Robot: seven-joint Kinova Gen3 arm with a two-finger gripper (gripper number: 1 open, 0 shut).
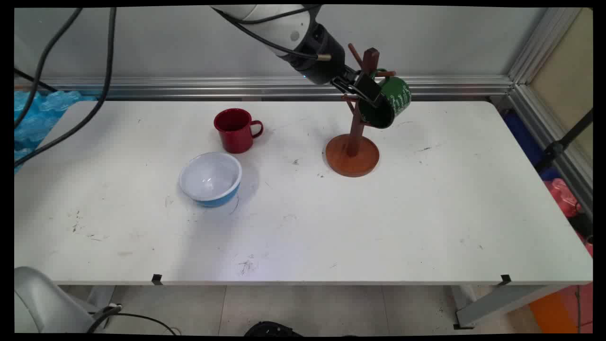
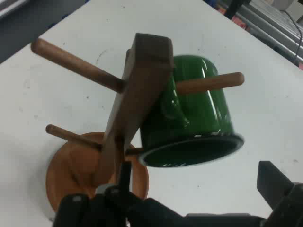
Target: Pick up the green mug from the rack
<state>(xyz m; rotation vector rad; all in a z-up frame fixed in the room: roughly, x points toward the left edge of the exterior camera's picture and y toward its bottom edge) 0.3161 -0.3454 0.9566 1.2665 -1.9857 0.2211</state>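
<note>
White worktop (image 1: 426, 213). Left of the wooden mug tree (image 1: 352, 156), well apart: blue-and-white bowl (image 1: 210, 179), red mug (image 1: 235, 130). On the tree's upper peg: green mug (image 1: 390, 102), hung by its handle. Spread beside the mug's rim: black claw (image 1: 364, 90), gripping nothing.

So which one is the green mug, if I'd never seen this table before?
Find the wooden mug tree standing right of centre on the white table. The green mug hangs tilted on an upper peg, its handle over the peg, at the gripper. The only other mug is red and stands on the table by a blue-and-white bowl.
</note>
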